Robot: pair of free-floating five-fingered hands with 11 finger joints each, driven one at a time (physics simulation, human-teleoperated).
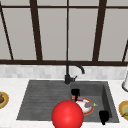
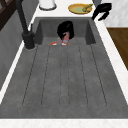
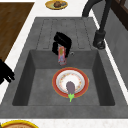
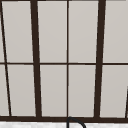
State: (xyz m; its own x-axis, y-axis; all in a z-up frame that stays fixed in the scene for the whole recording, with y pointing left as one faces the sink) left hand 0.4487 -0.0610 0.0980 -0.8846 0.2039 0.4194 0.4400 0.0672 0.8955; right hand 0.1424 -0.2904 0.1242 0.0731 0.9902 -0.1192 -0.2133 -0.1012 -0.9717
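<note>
**Left hand gripping a small packet over the sink basin**

Front view — the left hand (image 1: 75, 92) is curling round a packet (image 1: 77, 98) at the plate's (image 1: 90, 110) back edge; the right hand (image 1: 103, 116) is hanging at the sink's (image 1: 37, 100) front right corner, fingers drooping loosely.

Right side view — the packet (image 3: 61, 55) is held in the left hand behind the plate (image 3: 85, 83), an eggplant (image 3: 70, 87) lying on it.
</note>
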